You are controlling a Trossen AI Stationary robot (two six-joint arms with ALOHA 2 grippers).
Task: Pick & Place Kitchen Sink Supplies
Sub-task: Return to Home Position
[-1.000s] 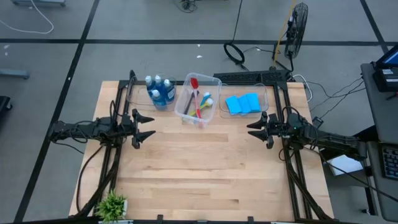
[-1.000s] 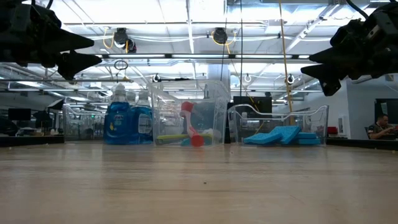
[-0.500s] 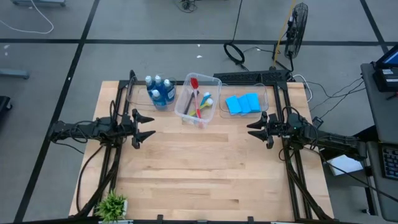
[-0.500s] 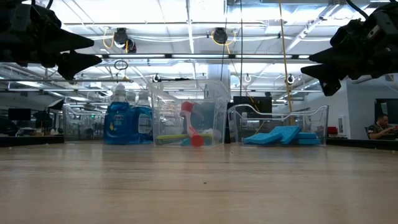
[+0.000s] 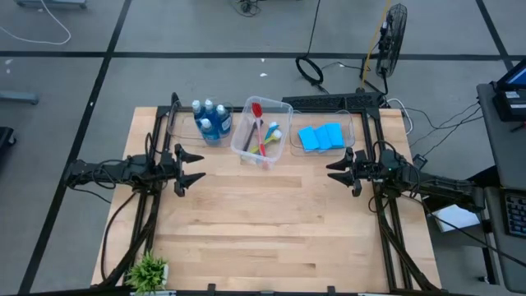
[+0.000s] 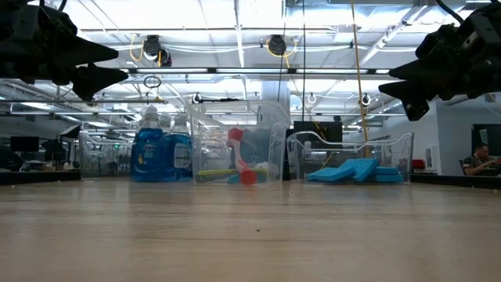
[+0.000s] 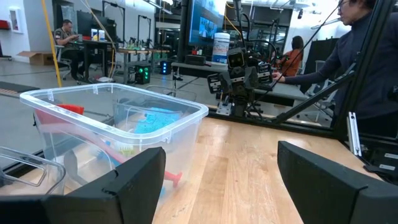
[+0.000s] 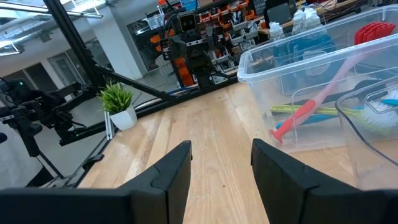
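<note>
High view: plant (image 5: 149, 270) at seven o'clock, bins (image 5: 288, 107) at twelve. Brushes (image 5: 260, 131) point twelve-to-six. Left gripper (image 5: 200, 166) and right gripper (image 5: 331, 171) hang spread.

overall change: none is detected; the high and low views are matched frame for frame by the earlier ones.
left gripper (image 5: 201, 165): no shift is registered. It is found at the same spot left of centre in the high view and at the upper left of the low view.
right gripper (image 5: 331, 171): no movement is recorded, right of centre in the high view and upper right in the low view.
soap bottles (image 5: 211, 119): not displaced, upper left of centre in the high view.
brushes (image 5: 261, 131): not disturbed, upper middle.
sponges (image 5: 320, 136): not moved, upper right of centre.
</note>
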